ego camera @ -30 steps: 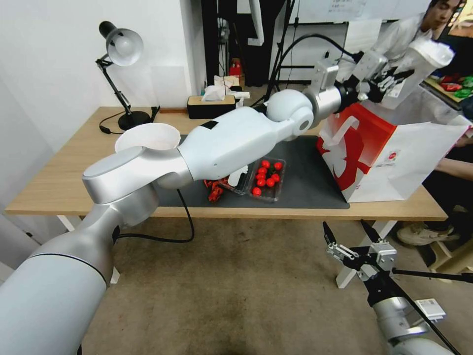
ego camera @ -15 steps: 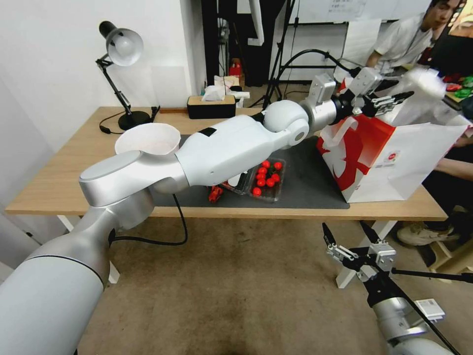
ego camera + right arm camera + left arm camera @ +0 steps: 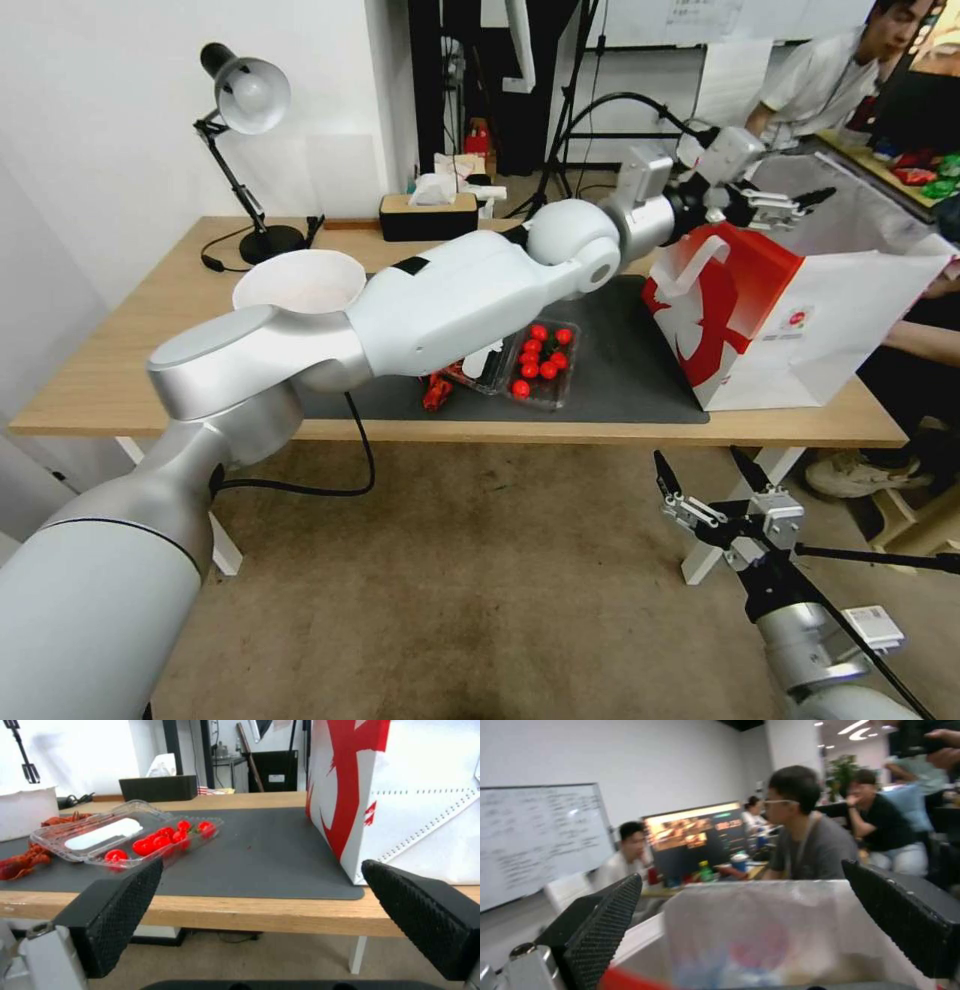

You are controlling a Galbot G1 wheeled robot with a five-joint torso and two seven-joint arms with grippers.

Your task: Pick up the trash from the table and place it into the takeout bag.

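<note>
Light-wood table (image 3: 120, 380) spans the centre of the head view, carrying a dark grey mat (image 3: 620, 370) across its middle. Beyond it stand a white wall at the upper left and dark stands at the upper centre.

Left arm (image 3: 450, 300) crosses the frame diagonally from the lower left to the upper right. Its left gripper (image 3: 775, 200) sits in the upper right, above the open top of the takeout bag (image 3: 790, 330), fingers spread apart with nothing between them. In the left wrist view the two black textured pads (image 3: 600, 933) stand wide at either side, with the bag's foil-lined opening (image 3: 760, 930) between and beyond them; the contents there are too blurred to identify.

Takeout bag: white with a red panel, standing upright at the right end of the mat, right of centre in the head view.

White bowl (image 3: 300, 282): on the table at centre left, partly behind the arm.

Clear tray (image 3: 540, 365) holding small red fruit: on the mat at centre, open, also visible in the right wrist view (image 3: 130, 836).

Red crayfish (image 3: 436, 392): on the mat just beside the tray, near the front edge.

Right gripper (image 3: 715, 495): lower right of the head view, in front of the table's near edge and well apart from the table's things, fingers spread, holding nothing. Desk lamp (image 3: 245, 110): upper left. Black tissue box (image 3: 428, 215): at the table's far edge.
</note>
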